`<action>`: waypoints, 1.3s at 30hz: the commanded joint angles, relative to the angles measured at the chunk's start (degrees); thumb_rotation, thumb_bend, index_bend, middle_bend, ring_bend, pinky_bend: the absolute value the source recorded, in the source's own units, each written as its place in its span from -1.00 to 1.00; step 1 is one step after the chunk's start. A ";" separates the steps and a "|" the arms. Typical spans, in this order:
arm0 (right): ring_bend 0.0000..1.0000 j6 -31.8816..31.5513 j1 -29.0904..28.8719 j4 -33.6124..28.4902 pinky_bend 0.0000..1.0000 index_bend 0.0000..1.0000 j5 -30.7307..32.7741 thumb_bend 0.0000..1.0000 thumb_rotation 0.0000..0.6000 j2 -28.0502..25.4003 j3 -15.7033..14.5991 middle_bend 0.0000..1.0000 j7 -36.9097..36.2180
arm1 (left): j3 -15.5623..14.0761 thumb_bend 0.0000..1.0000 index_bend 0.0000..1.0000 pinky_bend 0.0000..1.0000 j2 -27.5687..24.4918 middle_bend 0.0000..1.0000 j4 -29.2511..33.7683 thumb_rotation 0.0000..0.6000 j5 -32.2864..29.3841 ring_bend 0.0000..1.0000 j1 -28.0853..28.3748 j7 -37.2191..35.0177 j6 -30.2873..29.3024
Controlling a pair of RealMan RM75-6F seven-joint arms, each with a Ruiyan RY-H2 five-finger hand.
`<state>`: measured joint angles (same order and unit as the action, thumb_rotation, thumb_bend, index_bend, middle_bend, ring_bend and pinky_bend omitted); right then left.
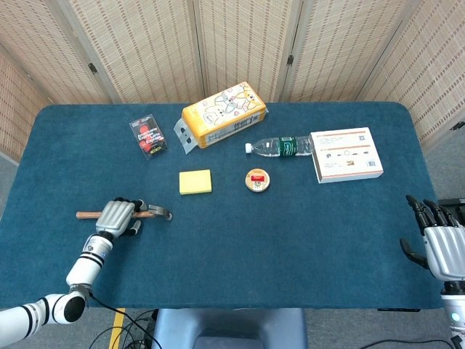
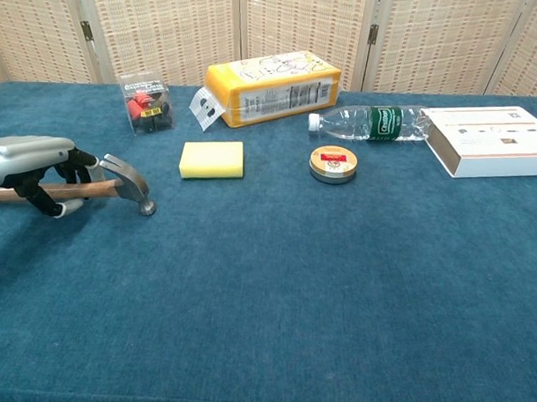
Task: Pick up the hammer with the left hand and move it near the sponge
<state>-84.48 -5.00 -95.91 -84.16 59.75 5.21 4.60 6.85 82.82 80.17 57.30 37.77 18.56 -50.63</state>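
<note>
Wrapping my left hand (image 2: 27, 157) round the hammer (image 2: 119, 183) handle; gotta grip firmly before lifting toward the sponge (image 2: 212, 159).

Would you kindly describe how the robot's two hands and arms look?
The left hand has a silver-grey back shell and black fingers, on a white forearm with black rings and a round elbow joint. The right hand looks the same: silver shell, black fingers.

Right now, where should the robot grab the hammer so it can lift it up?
Probably the wooden handle, coming down from above. The hammer lies flat on the table, its handle long and bare and its metal head pointing toward the sponge. The left hand is already curled over the handle just behind the head, where the weight sits.
</note>
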 commanded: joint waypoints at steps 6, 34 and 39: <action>-0.77 -0.14 0.04 -0.02 -0.65 -1.00 -0.17 -0.51 1.00 -0.04 -0.05 -0.56 -0.24 | -0.33 0.05 -0.24 -0.39 -0.02 -0.11 -0.25 1.00 -0.19 -0.22 0.17 -0.18 0.54; -0.77 0.11 -0.07 -0.48 -0.65 -1.00 0.22 -0.51 1.00 -0.02 -0.07 -0.52 0.19 | -0.77 0.37 0.15 0.17 1.44 0.31 -5.00 1.00 3.18 0.16 0.33 -4.95 1.74; -0.77 -0.18 0.09 -0.43 -0.65 -1.00 0.09 -0.51 1.00 -0.06 -0.13 -0.51 0.01 | -0.15 0.37 0.21 0.37 0.96 0.38 -6.07 1.00 6.80 0.21 0.20 -8.86 0.65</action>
<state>-84.68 -4.91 -96.34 -84.07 59.69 5.08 4.61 6.40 84.03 74.56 62.81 38.03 11.02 -49.46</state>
